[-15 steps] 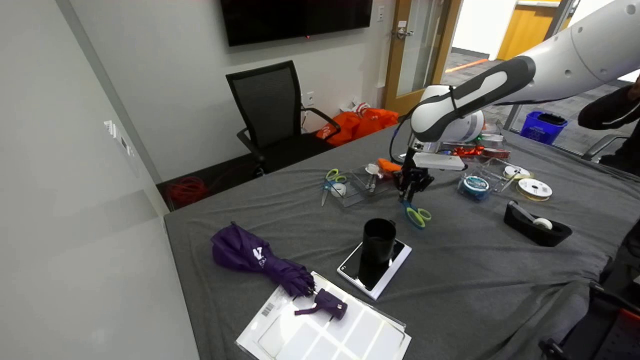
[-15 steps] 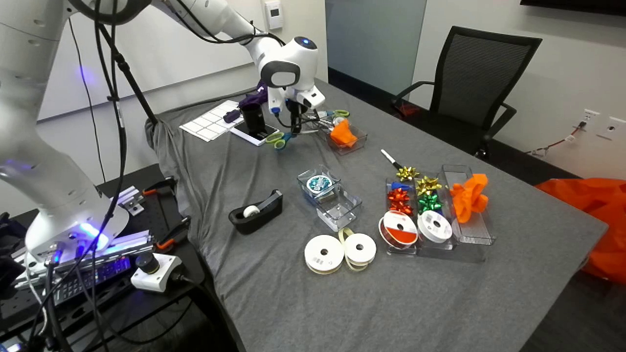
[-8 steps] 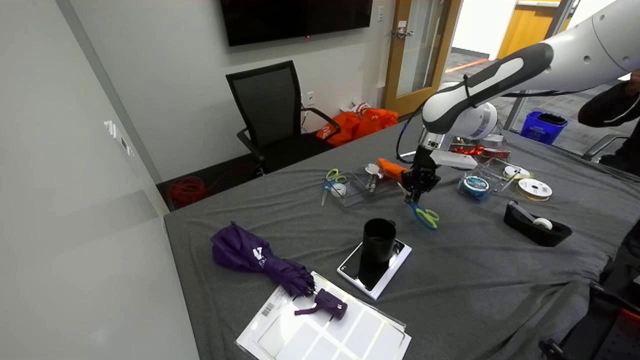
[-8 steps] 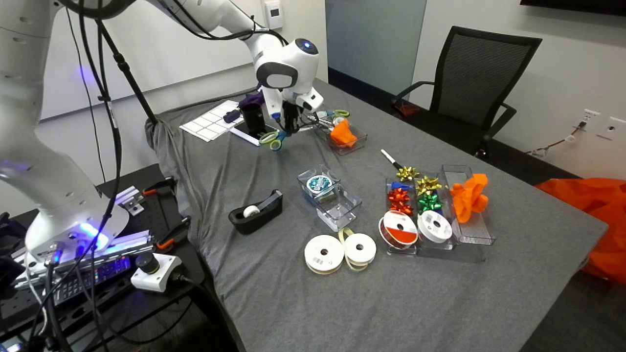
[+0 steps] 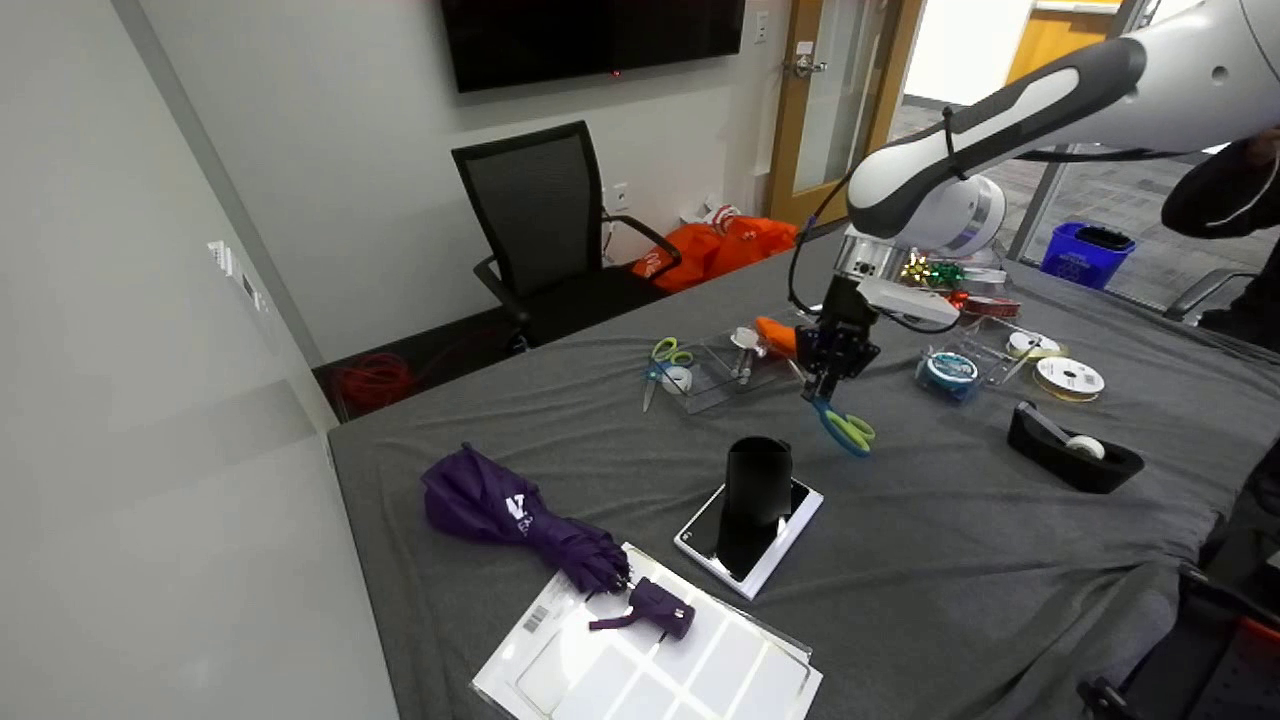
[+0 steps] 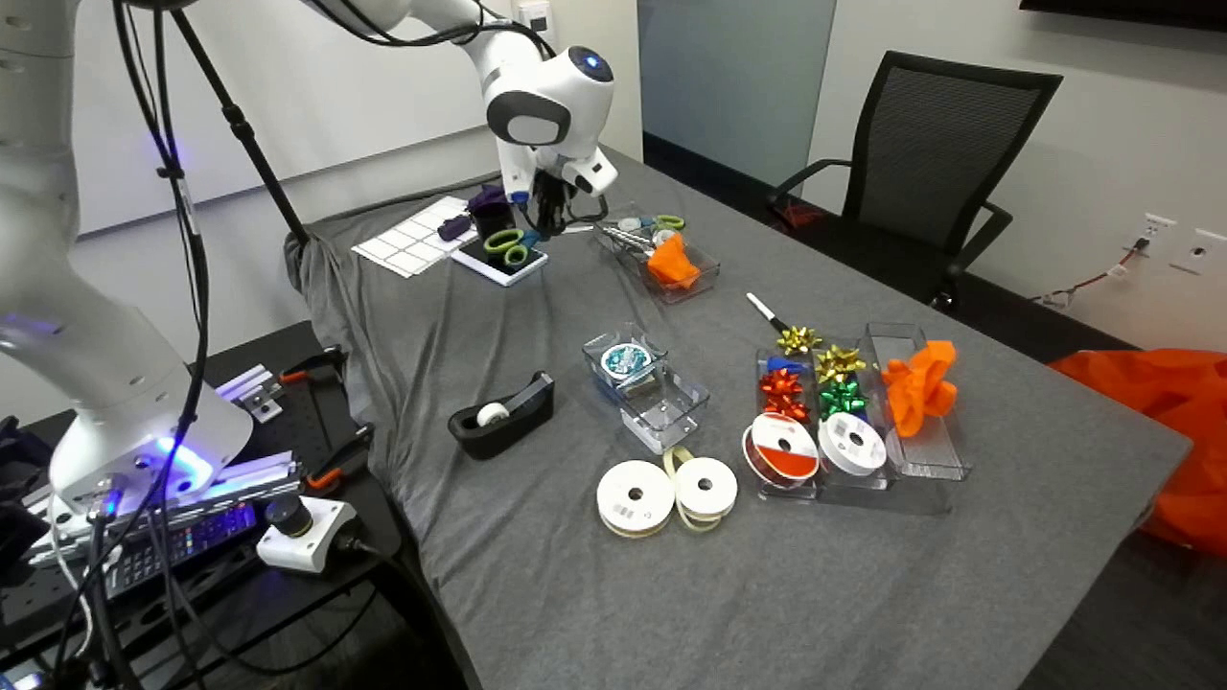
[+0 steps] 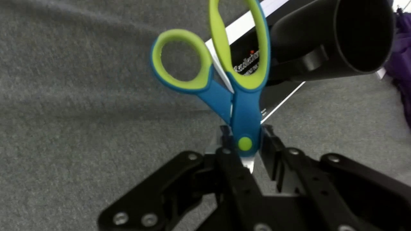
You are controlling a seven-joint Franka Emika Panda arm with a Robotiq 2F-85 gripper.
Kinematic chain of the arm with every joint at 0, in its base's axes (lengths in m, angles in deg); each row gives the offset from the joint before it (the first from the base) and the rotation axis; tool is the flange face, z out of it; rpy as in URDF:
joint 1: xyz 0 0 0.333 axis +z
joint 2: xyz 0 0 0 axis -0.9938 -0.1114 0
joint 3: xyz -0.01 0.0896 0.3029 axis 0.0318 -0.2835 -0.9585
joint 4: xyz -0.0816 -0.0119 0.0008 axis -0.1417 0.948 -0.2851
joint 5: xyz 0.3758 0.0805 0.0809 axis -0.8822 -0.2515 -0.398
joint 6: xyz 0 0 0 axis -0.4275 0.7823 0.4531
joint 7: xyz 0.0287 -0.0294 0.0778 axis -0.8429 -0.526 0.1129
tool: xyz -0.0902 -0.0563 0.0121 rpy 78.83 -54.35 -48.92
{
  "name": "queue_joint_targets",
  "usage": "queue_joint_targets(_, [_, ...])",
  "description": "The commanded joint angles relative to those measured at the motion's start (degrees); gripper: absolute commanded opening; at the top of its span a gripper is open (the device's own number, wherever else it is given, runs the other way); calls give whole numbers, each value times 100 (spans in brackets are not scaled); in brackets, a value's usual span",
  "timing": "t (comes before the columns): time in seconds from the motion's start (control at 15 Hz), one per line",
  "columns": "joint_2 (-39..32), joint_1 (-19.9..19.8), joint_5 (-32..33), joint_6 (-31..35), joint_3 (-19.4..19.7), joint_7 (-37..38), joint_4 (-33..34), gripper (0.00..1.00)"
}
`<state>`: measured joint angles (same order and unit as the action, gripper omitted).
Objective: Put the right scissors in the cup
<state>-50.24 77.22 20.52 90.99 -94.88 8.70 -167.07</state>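
Green-handled scissors higher than before, clamped in the end effector, blades partly hidden.

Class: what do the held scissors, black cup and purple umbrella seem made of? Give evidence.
Scissors: probably matte plastic handles, by their two-tone moulding; metal blade, by its silvery shine. Cup: smooth, faint sheen; plastic or coated metal, I cannot tell. Umbrella: likely dull fabric, from its soft folds.

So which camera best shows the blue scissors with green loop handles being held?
Wrist view: the scissors appear largest there, green pivot and both loop handles clear, though the top edge crops one loop and little blade shows. In both exterior views they look small, mostly handles.
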Motion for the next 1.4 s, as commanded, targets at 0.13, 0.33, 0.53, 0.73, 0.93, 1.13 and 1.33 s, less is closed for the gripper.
queue_joint_targets(0.13, [438,431,-210,-390,51,1065,-252,6])
queue_joint_targets(0.33, [398,647,-254,-841,64,1858,-79,6])
queue_joint_targets(0.53, [389,794,-437,-1374,48,2575,115,6])
queue_joint_targets(0.73, [454,845,-791,-1756,33,2888,232,6])
queue_joint_targets(0.93, [350,874,-1070,-2135,83,3077,429,6])
queue_joint_targets(1.13, [252,799,-1272,-3010,155,3441,911,6])
queue_joint_targets(1.33, [30,767,-1510,-3655,277,3791,1410,6])
